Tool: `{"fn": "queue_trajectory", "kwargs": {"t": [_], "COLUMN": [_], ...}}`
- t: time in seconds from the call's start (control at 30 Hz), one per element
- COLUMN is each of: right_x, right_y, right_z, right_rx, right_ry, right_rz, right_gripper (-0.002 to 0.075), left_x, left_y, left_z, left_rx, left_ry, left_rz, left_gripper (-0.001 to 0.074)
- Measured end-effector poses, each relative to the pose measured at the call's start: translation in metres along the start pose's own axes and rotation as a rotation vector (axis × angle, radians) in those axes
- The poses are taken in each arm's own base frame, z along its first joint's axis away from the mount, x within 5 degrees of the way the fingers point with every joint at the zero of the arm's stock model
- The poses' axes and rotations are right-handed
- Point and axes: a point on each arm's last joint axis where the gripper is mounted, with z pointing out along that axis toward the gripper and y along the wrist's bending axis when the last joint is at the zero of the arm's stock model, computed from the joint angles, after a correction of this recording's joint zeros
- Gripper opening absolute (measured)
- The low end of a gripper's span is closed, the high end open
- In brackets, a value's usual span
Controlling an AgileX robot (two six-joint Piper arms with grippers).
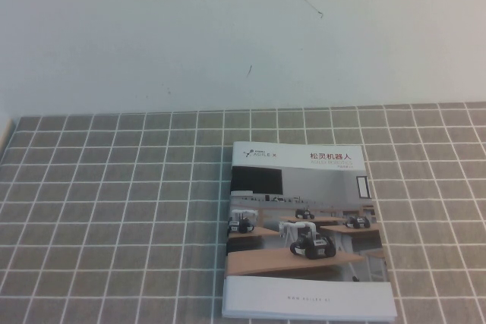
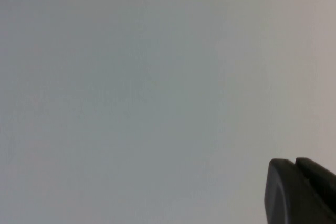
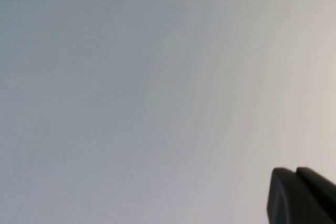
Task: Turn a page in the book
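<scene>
The book lies closed on the grey checked tablecloth, right of centre and near the front edge. Its white cover shows a Chinese title and a photo of robots on wooden desks. Neither arm shows in the high view. My left gripper shows only in the left wrist view, its two dark fingertips pressed together against a plain pale wall. My right gripper shows only in the right wrist view, fingertips likewise together, facing the same blank surface. Both hold nothing.
A pale wall with a few small marks rises behind the table's far edge. The tablecloth stretches bare to the left of the book.
</scene>
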Motion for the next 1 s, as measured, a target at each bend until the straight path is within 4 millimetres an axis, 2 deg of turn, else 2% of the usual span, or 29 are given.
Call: {"fn": "queue_trajectory", "kwargs": {"t": [0.2, 0.4, 0.5, 0.63, 0.87, 1.0], "right_x": [-0.003, 0.001, 0.003, -0.004, -0.041, -0.048], "right_y": [-0.007, -0.006, -0.006, -0.007, -0.019, -0.021], "right_z": [0.000, 0.000, 0.000, 0.007, 0.025, 0.040], "right_rx": [0.071, 0.072, 0.069, 0.032, 0.008, -0.017], "right_ry": [-0.037, 0.006, 0.027, 0.125, 0.391, 0.597], "right_rz": [0.087, 0.083, 0.052, -0.028, -0.055, 0.033], "right_gripper": [-0.0003, -0.0003, -0.0003, -0.0003, -0.0003, -0.0003], "left_x": [-0.018, -0.025, -0.024, -0.026, -0.061, -0.049], "left_y": [-0.003, -0.004, 0.000, 0.001, 0.003, 0.005], "left_z": [-0.002, -0.004, -0.003, 0.009, 0.040, 0.060], "left_rx": [0.027, 0.041, 0.002, -0.008, -0.031, -0.061], "left_ry": [-0.195, -0.281, -0.270, -0.102, 0.282, 0.527], "left_rz": [0.013, 0.012, -0.022, -0.018, 0.049, -0.009], "left_gripper": [-0.0004, -0.0004, -0.0004, -0.0004, -0.0004, -0.0004]}}
